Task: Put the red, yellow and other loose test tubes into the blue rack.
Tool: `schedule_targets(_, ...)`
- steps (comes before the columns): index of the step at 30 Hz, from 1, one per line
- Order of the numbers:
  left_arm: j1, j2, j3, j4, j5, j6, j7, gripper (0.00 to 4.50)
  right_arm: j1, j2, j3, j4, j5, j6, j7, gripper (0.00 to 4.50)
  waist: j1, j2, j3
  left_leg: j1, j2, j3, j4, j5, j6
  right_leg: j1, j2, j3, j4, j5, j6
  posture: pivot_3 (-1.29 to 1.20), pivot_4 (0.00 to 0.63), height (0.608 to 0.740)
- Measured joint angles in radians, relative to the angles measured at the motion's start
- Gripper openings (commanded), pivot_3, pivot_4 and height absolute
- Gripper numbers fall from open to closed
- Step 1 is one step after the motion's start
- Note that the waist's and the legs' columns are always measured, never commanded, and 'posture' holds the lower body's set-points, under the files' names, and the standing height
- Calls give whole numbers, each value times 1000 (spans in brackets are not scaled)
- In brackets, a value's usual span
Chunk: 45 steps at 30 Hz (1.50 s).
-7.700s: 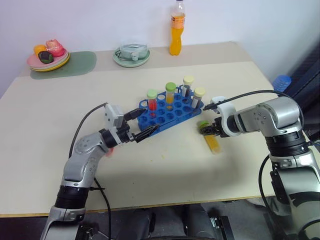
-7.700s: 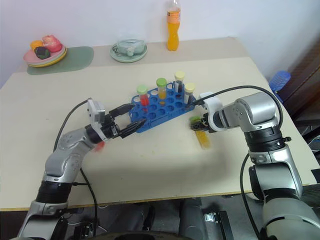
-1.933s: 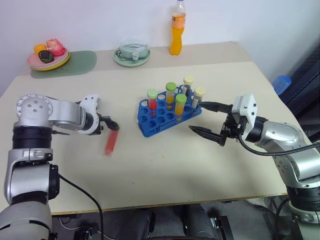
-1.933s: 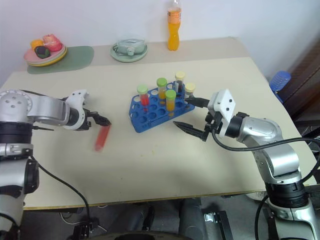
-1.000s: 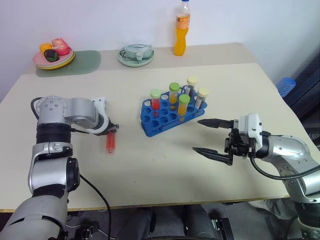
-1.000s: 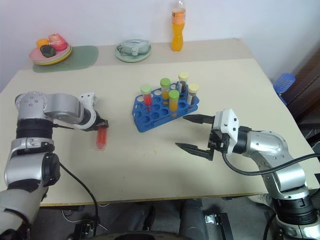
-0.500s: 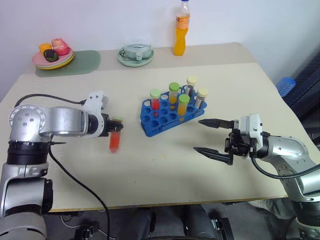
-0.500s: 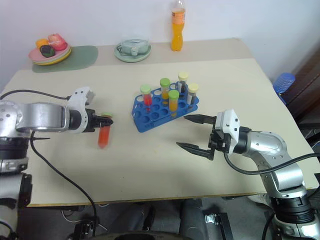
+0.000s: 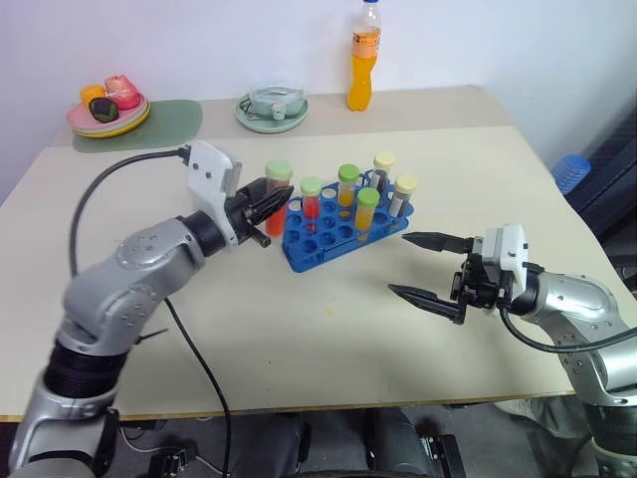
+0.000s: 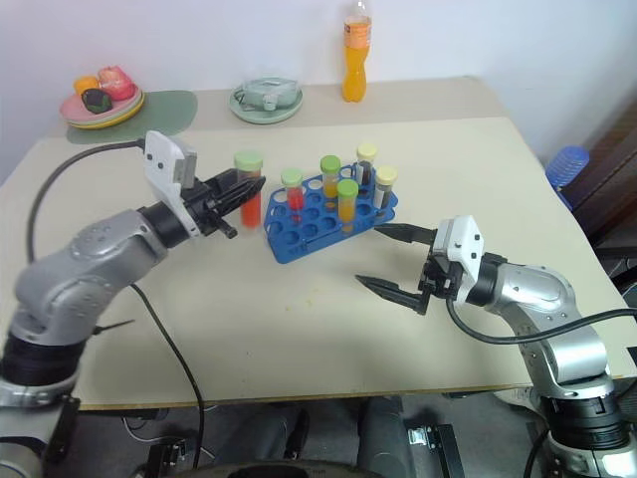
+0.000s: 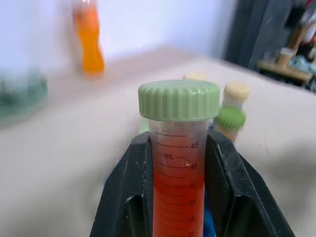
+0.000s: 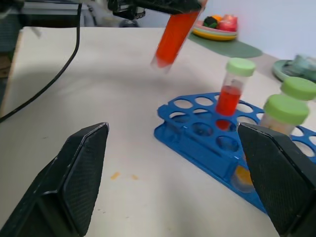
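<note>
A clear plastic test tube of red liquid with a green screw cap (image 9: 276, 194) is being held upright, clamped just below its cap, in the two black fingers of the left gripper (image 9: 261, 206), above the beige table (image 9: 299, 329) just beside the left end of the bright blue plastic rack with round holes (image 9: 338, 234), near the table's middle. The right gripper (image 9: 430, 269) is being kept wide and empty towards the right edge. For a clean insertion, the tube should be kept vertical, centred over a free hole, lowered slowly and released only once seated.
</note>
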Motion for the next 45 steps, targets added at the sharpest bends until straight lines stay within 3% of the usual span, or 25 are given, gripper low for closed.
schedule_targets(6, 14, -157, -117, 185, 262, -344, -161, 795, 35, -14, -36, -44, 7, 29, -32, 4267, 1, 0, 0, 0, 0, 0, 0, 0, 0, 0, 0, 0, 0, 0, 0, 0, 150, 740)
schedule_targets(14, 4, -325, -133, 393, 400, -500, -189, 795, 95, -38, -95, -134, 45, 96, -80, 4267, 1, 0, 0, 0, 0, 0, 1, 0, 0, 0, 0, 0, 0, 0, 0, 0, 150, 740)
schedule_targets(31, -11, -412, -101, 541, 471, -610, -221, 795, 115, -51, -149, -196, 87, 162, -134, 4267, 1, 0, 0, 0, 0, 0, 1, 0, 1, 1, 0, -1, 1, 0, 0, 0, 150, 740)
schedule_targets(38, 20, -426, -78, 539, 386, -524, -318, 4281, 112, -51, -146, -196, 87, 163, -143, 4267, 0, -1, 0, 0, 0, -1, 1, 0, 1, 0, 0, -1, 1, 0, 0, 0, 150, 740)
schedule_targets(39, 20, -428, -75, 539, 385, -520, -319, 4458, 112, -50, -143, -196, 87, 162, -145, 4267, 0, -1, 0, 0, 0, -1, 1, 0, 1, 0, 0, -1, 1, 0, 0, 0, 150, 740)
schedule_targets(45, 23, -425, -58, 509, 374, -484, -319, 4458, 110, -46, -124, -195, 84, 159, -149, 4267, 0, -1, 0, 0, 0, -1, 1, 0, 1, 0, 0, -1, 1, 0, 0, 0, 150, 740)
